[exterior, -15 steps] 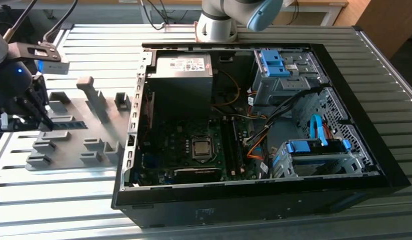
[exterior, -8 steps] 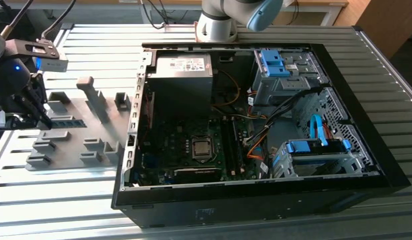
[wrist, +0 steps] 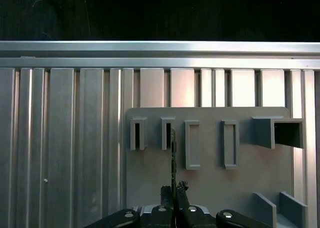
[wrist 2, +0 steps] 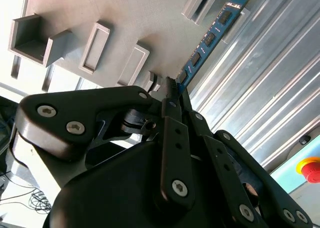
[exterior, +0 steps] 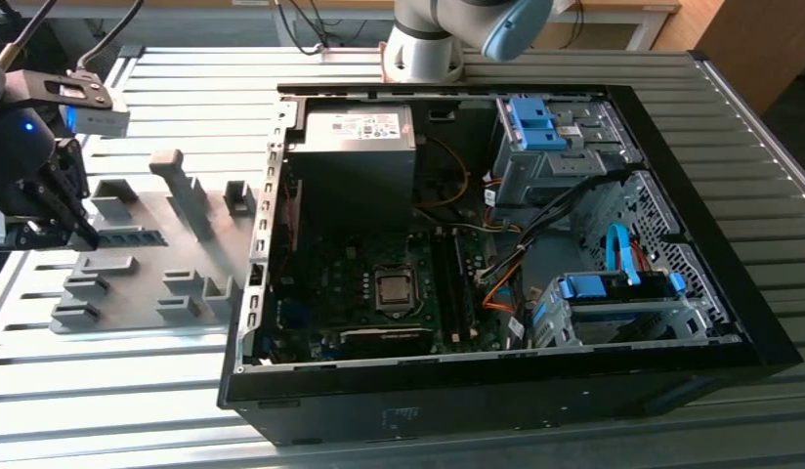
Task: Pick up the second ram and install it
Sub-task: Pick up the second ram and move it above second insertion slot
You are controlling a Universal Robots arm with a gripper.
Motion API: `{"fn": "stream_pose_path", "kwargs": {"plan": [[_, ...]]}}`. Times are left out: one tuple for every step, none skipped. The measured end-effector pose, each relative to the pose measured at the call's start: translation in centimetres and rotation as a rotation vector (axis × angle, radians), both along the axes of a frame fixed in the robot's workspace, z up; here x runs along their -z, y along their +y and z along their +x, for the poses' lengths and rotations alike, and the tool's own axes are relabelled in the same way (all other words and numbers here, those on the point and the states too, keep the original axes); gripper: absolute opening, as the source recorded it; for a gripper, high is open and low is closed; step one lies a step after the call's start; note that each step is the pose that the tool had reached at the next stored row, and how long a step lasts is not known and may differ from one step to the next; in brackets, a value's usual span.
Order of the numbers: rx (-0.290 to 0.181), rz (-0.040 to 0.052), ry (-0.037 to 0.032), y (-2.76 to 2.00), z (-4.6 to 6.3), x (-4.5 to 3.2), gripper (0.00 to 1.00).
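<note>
Exterior view: one gripper is seen over the edge of one grey fixture plate, on the side away from one open computer case, which lies beside the plate towards the exterior view's right. One second ram is seen, stretched flat just above the plate and pointing towards the case. In the second wrist view the jaws are closed on one end of this blue strip, with the gripper clamped at its near tip. In the first wrist view the strip is seen edge-on, running from the gripper towards a row of four slotted blocks on the plate. Plate and case are carried by a worktop of ribbed metal slats. Beyond the plate the arm's base is mounted on the worktop behind the case. One red button is seen off the worktop's edge in the second wrist view. Several raised grey blocks stand on the plate between the strip and the case.
</note>
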State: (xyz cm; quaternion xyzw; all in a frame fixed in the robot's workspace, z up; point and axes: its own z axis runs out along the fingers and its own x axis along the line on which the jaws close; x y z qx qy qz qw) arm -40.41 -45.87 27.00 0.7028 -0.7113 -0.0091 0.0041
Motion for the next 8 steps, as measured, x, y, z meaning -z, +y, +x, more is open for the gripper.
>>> {"fn": "stream_pose_path", "kwargs": {"plan": [[0.0, 0.0001, -0.0001, 0.0, 0.0, -0.05, 0.14], [0.0, 0.0, 0.0, 0.0, 0.0, -0.12, 0.14], [0.0, 0.0, 0.0, 0.0, 0.0, -0.18, 0.14], [0.0, 0.0001, -0.0001, 0.0, 0.0, -0.23, 0.14], [0.0, 0.0, 0.0, 0.0, 0.0, -0.3, 0.14], [0.0, 0.0, 0.0, 0.0, 0.0, -0.37, 0.14], [0.0, 0.0, 0.0, 0.0, 0.0, -0.43, 0.14], [0.0, 0.0, 0.0, 0.0, 0.0, -0.49, 0.14]]}}
